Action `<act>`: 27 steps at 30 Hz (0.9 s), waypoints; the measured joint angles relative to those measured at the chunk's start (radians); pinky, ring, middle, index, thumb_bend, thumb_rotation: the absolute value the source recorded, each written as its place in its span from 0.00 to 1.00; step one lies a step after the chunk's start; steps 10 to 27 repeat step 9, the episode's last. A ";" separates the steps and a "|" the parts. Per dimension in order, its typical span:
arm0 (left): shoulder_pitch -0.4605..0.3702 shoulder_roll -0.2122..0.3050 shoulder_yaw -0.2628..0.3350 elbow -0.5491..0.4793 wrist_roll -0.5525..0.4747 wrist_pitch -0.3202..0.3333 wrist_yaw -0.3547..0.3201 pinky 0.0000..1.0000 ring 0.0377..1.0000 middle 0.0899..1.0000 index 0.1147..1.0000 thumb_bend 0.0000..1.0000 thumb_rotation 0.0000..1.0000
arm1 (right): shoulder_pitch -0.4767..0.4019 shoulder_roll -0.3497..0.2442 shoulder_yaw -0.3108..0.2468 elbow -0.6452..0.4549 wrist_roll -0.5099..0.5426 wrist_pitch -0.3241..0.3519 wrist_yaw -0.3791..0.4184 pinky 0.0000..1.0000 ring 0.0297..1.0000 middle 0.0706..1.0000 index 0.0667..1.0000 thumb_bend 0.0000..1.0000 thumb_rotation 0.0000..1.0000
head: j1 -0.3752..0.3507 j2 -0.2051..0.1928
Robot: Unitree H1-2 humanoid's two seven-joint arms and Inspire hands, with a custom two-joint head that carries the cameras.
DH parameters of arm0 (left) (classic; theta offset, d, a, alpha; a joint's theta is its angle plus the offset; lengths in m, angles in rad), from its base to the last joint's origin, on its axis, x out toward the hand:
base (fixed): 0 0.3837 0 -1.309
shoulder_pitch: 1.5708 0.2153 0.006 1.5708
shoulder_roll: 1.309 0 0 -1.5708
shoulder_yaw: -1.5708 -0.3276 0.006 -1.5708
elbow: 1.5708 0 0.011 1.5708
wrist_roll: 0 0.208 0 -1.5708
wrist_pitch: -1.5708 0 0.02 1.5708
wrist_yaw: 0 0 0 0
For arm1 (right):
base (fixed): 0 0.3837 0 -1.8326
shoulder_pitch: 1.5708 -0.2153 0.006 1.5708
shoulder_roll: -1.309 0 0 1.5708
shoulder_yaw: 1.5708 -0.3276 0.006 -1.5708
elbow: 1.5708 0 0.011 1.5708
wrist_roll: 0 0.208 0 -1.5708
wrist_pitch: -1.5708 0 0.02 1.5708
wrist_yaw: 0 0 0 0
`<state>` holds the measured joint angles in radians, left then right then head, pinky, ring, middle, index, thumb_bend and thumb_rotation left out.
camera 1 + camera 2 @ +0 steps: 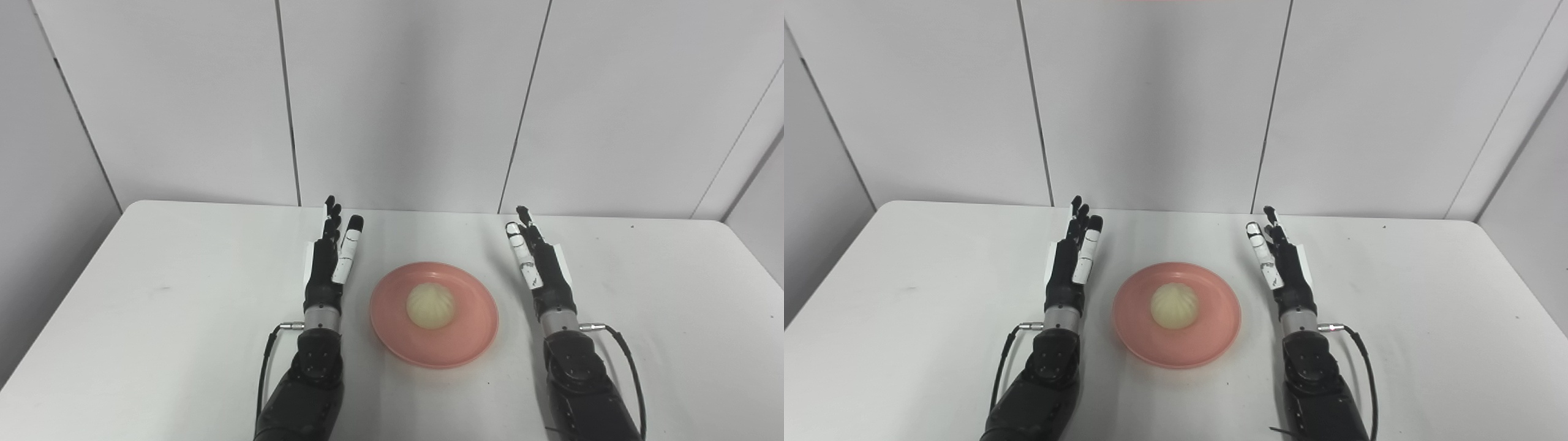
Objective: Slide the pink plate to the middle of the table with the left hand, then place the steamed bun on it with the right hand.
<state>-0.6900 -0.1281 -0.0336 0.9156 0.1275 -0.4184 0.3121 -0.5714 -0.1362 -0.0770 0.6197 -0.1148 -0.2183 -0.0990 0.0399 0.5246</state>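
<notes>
The pale round steamed bun [430, 305] is sitting on the glossy round pink plate [471, 335] mid-table [153, 318], with the left hand [331, 254] and right hand [536, 257] empty, fingers stretched out, either side.

**Bun on the pink plate, mid-table**

We see the pink plate [471, 334], round and shallow with a raised rim, lying flat near the middle of the white table. The steamed bun [430, 305] sits upright on it, pale cream, domed, with pleats running to its top. It rests a little toward 11 o'clock of the plate's centre, clear of the rim.
</notes>
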 measured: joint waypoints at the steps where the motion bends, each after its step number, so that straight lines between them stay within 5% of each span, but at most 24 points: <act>1: 0.001 0.000 -0.001 -0.003 0.002 0.004 0.001 1.00 1.00 1.00 1.00 0.83 0.97 | 0.001 0.001 -0.001 0.010 0.013 0.000 0.001 0.99 0.96 0.98 0.94 0.78 1.00 | 0.000 0.000; 9: 0.021 -0.002 0.009 -0.050 -0.012 0.085 0.006 1.00 1.00 1.00 1.00 0.84 0.99 | 0.004 0.004 -0.001 0.012 0.071 0.016 0.029 0.93 0.92 0.94 0.91 0.77 1.00 | -0.003 0.000; 27: 0.021 -0.002 0.009 -0.050 -0.012 0.085 0.006 1.00 1.00 1.00 1.00 0.84 0.99 | 0.004 0.004 -0.001 0.012 0.071 0.016 0.029 0.93 0.92 0.94 0.91 0.77 1.00 | -0.003 0.000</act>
